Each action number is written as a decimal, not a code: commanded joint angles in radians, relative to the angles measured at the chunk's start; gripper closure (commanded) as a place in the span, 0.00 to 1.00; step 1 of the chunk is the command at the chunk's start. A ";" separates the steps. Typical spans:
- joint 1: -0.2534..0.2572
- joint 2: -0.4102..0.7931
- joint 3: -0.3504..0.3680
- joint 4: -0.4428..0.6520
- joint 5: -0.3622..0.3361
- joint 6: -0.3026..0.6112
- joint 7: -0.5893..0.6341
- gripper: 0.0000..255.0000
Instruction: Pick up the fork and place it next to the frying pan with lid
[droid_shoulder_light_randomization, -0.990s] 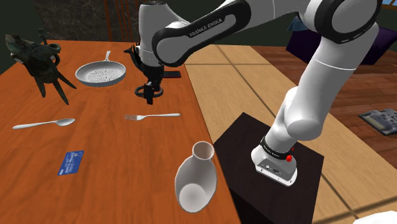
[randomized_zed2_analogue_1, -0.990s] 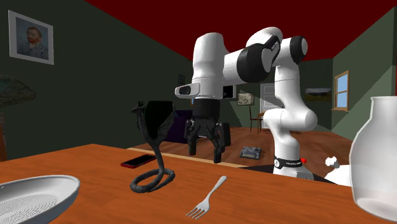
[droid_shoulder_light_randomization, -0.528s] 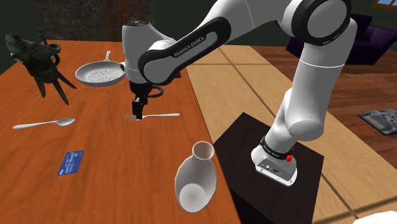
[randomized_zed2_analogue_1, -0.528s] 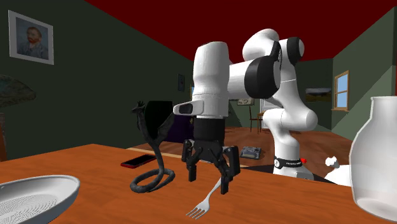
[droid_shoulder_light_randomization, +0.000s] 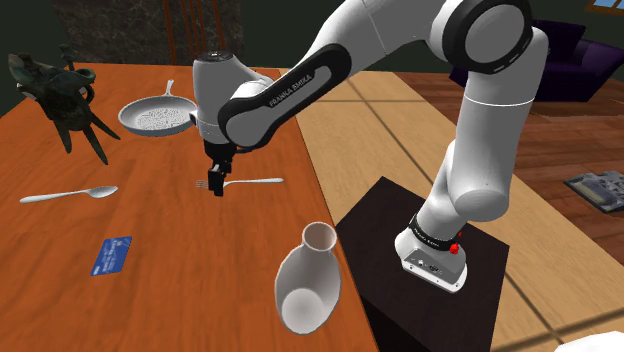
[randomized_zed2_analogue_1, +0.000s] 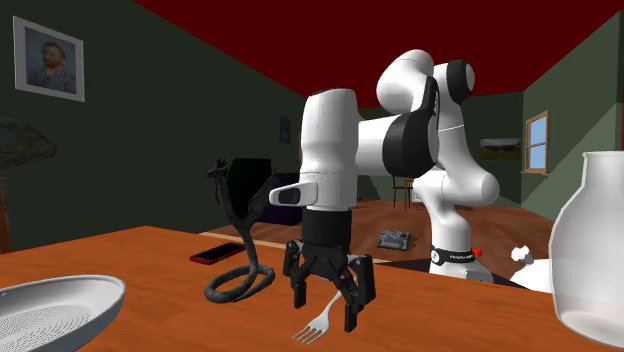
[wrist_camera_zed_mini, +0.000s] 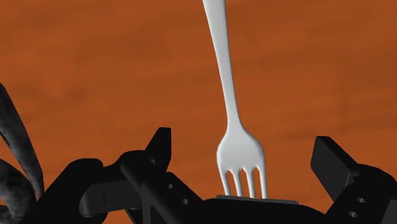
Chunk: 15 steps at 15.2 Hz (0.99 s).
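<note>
A pale grey fork (droid_shoulder_light_randomization: 250, 182) lies flat on the orange-brown table, its tines toward the shoulder view's left. My black gripper (droid_shoulder_light_randomization: 215, 184) hangs low over the tine end, pointing down. In the second exterior view the gripper (randomized_zed2_analogue_1: 325, 302) stands open just above the fork (randomized_zed2_analogue_1: 320, 323). In the wrist view the fork (wrist_camera_zed_mini: 232, 121) has its head between the spread fingers (wrist_camera_zed_mini: 162, 145), which do not touch it. The round grey-white frying pan (droid_shoulder_light_randomization: 157, 118) sits farther back on the table; it also appears in the second exterior view as the frying pan (randomized_zed2_analogue_1: 50, 312).
A black snake-like figure (randomized_zed2_analogue_1: 236, 240) stands just behind the gripper, with a red phone (randomized_zed2_analogue_1: 215, 253) beyond it. A spoon (droid_shoulder_light_randomization: 70, 194), a blue card (droid_shoulder_light_randomization: 110, 254), a white vase (droid_shoulder_light_randomization: 308, 282) and a dark sculpture (droid_shoulder_light_randomization: 60, 95) share the table. The stand (droid_shoulder_light_randomization: 400, 230) is beside the table edge.
The gripper has come down and toward the shoulder view's left, from near the snake figure to just over the fork's tines. Its fingers stayed open. The fork has not moved.
</note>
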 joint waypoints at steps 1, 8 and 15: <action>0.000 0.001 0.000 0.000 -0.001 0.002 0.001 0.00; 0.000 0.002 0.000 0.000 -0.001 0.002 0.001 1.00; 0.000 0.001 0.000 0.000 -0.001 0.002 0.001 1.00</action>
